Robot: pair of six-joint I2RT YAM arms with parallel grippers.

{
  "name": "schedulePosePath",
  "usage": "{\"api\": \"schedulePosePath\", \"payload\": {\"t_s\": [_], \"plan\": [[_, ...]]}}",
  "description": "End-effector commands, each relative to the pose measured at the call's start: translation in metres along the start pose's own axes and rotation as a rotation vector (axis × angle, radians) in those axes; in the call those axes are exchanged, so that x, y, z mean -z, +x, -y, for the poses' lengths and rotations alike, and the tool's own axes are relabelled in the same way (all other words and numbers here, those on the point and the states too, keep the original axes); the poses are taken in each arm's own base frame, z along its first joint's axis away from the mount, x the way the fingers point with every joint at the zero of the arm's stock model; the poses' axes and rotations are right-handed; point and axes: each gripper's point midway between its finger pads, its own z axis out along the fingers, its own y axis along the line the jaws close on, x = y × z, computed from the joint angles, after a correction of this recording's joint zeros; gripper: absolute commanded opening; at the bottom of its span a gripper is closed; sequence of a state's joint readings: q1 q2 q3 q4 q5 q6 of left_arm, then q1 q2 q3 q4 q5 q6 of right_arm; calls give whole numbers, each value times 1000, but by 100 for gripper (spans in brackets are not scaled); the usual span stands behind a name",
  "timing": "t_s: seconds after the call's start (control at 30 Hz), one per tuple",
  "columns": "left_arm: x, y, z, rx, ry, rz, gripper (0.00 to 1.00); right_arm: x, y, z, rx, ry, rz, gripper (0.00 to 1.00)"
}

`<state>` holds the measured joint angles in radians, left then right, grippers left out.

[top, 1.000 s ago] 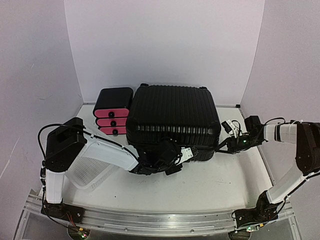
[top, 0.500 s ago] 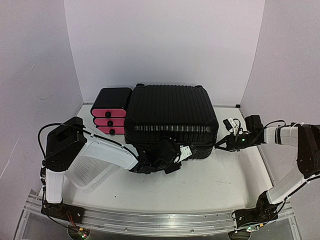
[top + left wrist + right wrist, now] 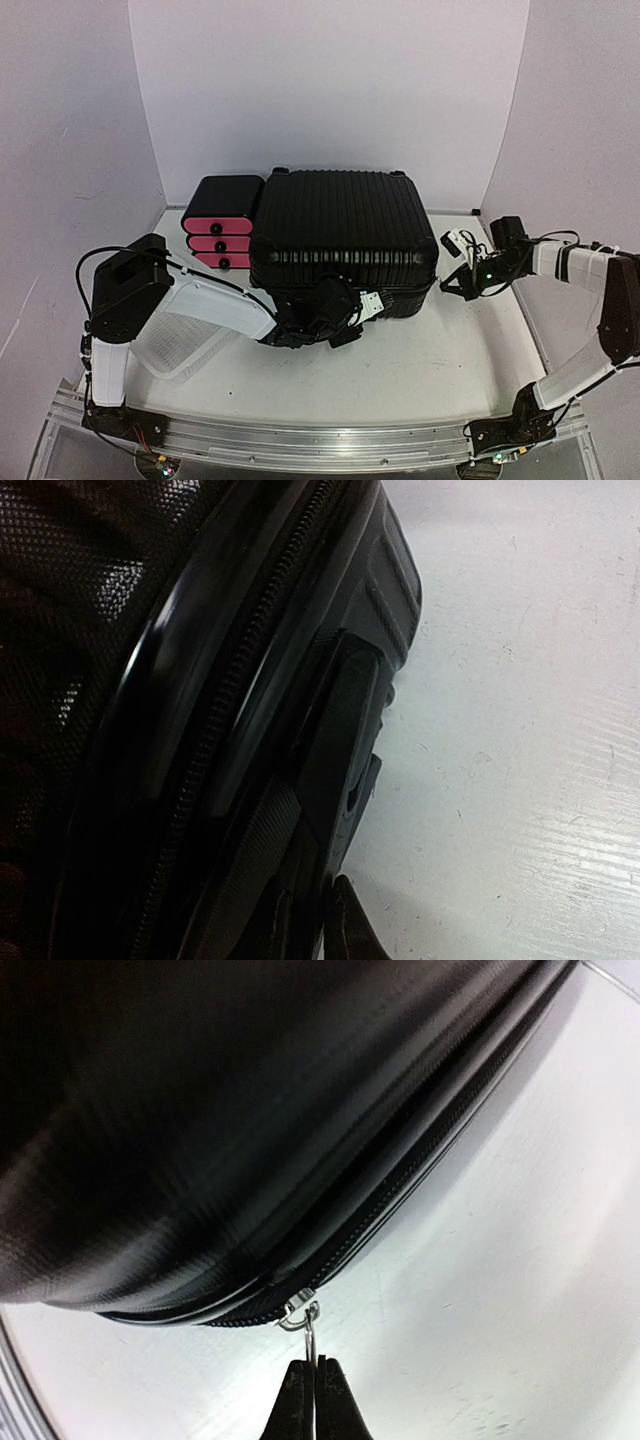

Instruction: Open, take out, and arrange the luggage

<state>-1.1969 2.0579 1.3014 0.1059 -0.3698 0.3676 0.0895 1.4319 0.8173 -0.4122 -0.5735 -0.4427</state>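
The luggage [image 3: 340,225], a big black ribbed suitcase, lies flat and zipped at the middle back of the table. My left gripper [image 3: 340,325] sits low against its front edge. In the left wrist view the gripper [image 3: 320,920] is nearly closed, pinching a thin black part of the luggage [image 3: 200,680] rim; only one fingertip [image 3: 345,925] shows clearly. My right gripper [image 3: 450,285] is at the suitcase's right front corner. In the right wrist view this gripper [image 3: 316,1380] is shut on the silver zipper pull [image 3: 312,1335], which hangs from the slider under the shell [image 3: 250,1110].
A small black box with three pink drawers [image 3: 222,225] stands against the suitcase's left side. A white mesh basket [image 3: 185,340] lies tilted under the left arm at the front left. White walls close in at the back and both sides.
The right gripper has closed onto the zipper pull and drawn slightly to the right. The suitcase and drawer box shifted a little to the left. The left gripper holds its place.
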Motion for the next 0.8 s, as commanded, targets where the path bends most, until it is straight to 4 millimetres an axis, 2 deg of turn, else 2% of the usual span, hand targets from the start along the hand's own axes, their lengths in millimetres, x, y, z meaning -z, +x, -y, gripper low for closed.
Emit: {"api": "schedulePosePath", "payload": {"t_s": [0.0, 0.2, 0.27, 0.37, 0.4, 0.43, 0.47, 0.63, 0.77], "plan": [[3, 30, -17, 36, -95, -106, 0, 9, -29, 53, 174, 196, -8, 0], [5, 33, -9, 23, -86, -112, 0, -2, -64, 88, 173, 240, 105, 0], [5, 37, -7, 21, -86, -119, 0, -6, -74, 95, 130, 201, 179, 0], [5, 42, -6, 14, -87, -131, 0, -15, -89, 99, 158, 157, 229, 0], [5, 43, -5, 11, -84, -134, 0, -14, -91, 112, 150, 160, 246, 0], [4, 44, -3, 5, -78, -134, 0, -18, -97, 115, 155, 136, 261, 0], [4, 43, -1, 0, -74, -134, 0, -19, -110, 121, 171, 130, 282, 0], [4, 46, 1, -24, -72, -142, 0, -37, -135, 147, 207, 121, 306, 0], [3, 47, 5, -34, -73, -152, 0, -59, -149, 174, 221, 121, 315, 0]]}}
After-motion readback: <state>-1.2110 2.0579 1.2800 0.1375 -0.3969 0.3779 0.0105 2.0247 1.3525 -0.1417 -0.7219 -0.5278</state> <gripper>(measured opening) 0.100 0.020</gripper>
